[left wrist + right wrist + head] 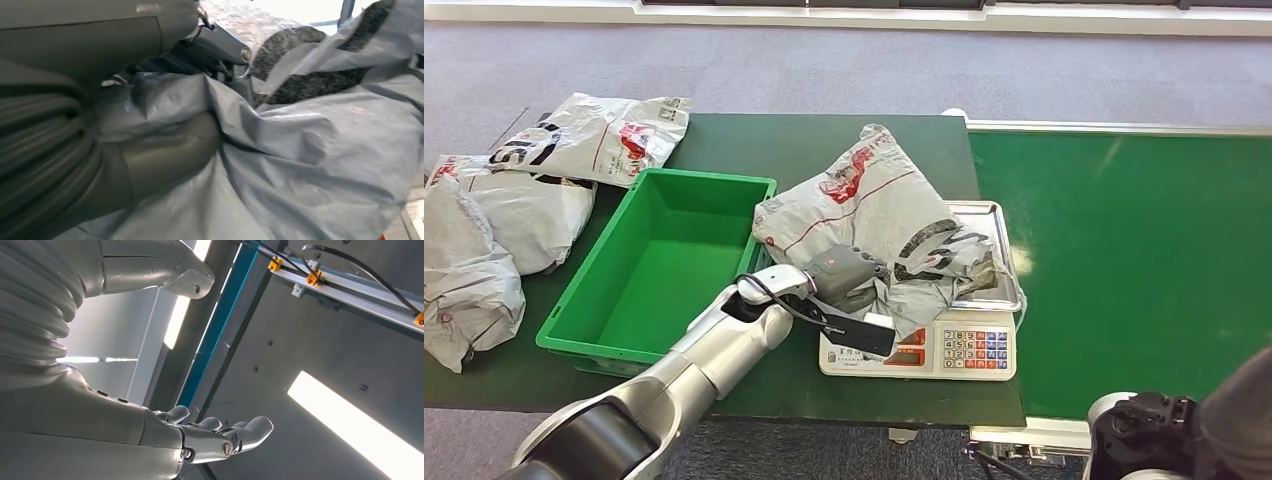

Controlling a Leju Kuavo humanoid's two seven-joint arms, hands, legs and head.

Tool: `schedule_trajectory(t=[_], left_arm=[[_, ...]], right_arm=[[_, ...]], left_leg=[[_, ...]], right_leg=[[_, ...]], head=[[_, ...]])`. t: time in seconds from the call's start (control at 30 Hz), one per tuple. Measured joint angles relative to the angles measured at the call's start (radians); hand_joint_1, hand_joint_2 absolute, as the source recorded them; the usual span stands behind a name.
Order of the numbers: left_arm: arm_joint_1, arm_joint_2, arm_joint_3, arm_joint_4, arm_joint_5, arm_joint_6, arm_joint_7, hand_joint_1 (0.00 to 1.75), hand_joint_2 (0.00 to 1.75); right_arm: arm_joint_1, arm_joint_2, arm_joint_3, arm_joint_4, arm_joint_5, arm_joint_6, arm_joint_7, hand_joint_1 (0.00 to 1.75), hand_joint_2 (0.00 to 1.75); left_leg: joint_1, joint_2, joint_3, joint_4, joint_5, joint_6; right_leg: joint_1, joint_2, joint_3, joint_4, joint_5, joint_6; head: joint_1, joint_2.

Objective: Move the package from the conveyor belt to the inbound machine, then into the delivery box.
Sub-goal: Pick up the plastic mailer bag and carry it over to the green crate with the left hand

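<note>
A crumpled grey package [874, 195] with red and black print lies on the metal pan of the inbound machine, a weighing scale [964, 345] with a keypad. My left hand [849, 270] reaches in from below and grips the package's near edge. In the left wrist view a fold of the grey package [310, 150] is pinched between the thumb [170, 155] and the fingers [220, 45]. The green delivery box [574, 320] stands just left of the scale and holds nothing. My right hand [150, 432] is turned up towards the ceiling, its fingers apart and holding nothing.
The green conveyor belt [1144, 250] runs along the right of the scale. Several other grey packages [514, 210] are heaped on the dark table to the left of the box. The table's front edge is close below the scale.
</note>
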State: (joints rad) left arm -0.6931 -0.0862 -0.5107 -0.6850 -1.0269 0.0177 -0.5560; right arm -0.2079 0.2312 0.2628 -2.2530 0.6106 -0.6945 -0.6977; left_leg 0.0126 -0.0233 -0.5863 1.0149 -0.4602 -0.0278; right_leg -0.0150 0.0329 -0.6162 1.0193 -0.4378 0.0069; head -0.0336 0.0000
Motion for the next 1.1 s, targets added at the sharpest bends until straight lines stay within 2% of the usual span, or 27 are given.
schedule_trajectory(t=[0.13,0.2,0.4,0.5,0.57,0.73,1.1], left_arm=[[-0.012,0.001,-0.008,0.021,-0.006,0.014,0.006,1.75,1.75],[-0.013,0.002,-0.011,0.025,-0.006,0.052,0.017,1.75,1.75],[-0.011,0.003,0.005,-0.016,0.006,0.356,0.128,1.75,1.75],[-0.005,0.01,0.06,-0.094,0.014,0.511,0.208,1.75,1.75],[-0.001,0.022,0.105,-0.149,0.01,0.569,0.254,1.75,1.75],[0.028,0.064,0.209,-0.257,-0.066,0.628,0.346,1.75,1.75],[0.054,0.089,0.266,-0.33,-0.08,0.635,0.358,1.75,1.75]], right_arm=[[0.0,-0.007,0.0,0.0,-0.002,0.0,0.0,0.0,1.75],[0.0,-0.01,0.0,0.0,-0.001,0.0,0.0,0.0,1.75],[0.01,-0.017,0.0,-0.016,0.018,0.0,-0.001,0.0,1.75],[0.02,-0.02,0.0,-0.026,0.019,0.0,0.0,0.0,1.75],[0.022,-0.02,0.0,-0.029,0.018,0.0,0.0,0.0,1.75],[0.023,-0.021,0.0,-0.031,0.015,0.0,0.0,0.0,1.75],[0.023,-0.021,0.0,-0.031,0.015,0.0,0.0,0.0,1.75]], left_leg=[[0.0,0.0,0.0,0.0,0.0,0.0],[0.0,0.0,0.0,0.0,0.0,0.0],[0.0,0.0,0.0,0.0,0.0,0.0],[0.0,0.0,-0.001,0.0,0.0,0.0],[0.0,0.0,-0.001,0.0,0.0,0.0],[0.0,0.0,-0.001,-0.001,0.001,-0.001],[0.0,-0.001,-0.001,0.0,0.001,-0.001]], right_leg=[[0.0,0.0,0.0,0.0,0.0,0.0],[0.0,0.0,0.0,0.0,0.0,0.0],[0.0,0.0,0.0,0.0,0.0,0.0],[0.0,0.0,0.0,0.0,0.0,0.0],[0.0,0.001,0.0,0.0,0.0,0.0],[0.0,0.0,-0.001,0.001,0.0,0.0],[0.0,-0.001,0.0,0.001,0.0,0.0]], head=[[0.0,0.0],[0.0,0.0],[0.0,0.0],[0.0,0.0],[0.0,0.0],[0.0,0.0],[0.0,0.0]])
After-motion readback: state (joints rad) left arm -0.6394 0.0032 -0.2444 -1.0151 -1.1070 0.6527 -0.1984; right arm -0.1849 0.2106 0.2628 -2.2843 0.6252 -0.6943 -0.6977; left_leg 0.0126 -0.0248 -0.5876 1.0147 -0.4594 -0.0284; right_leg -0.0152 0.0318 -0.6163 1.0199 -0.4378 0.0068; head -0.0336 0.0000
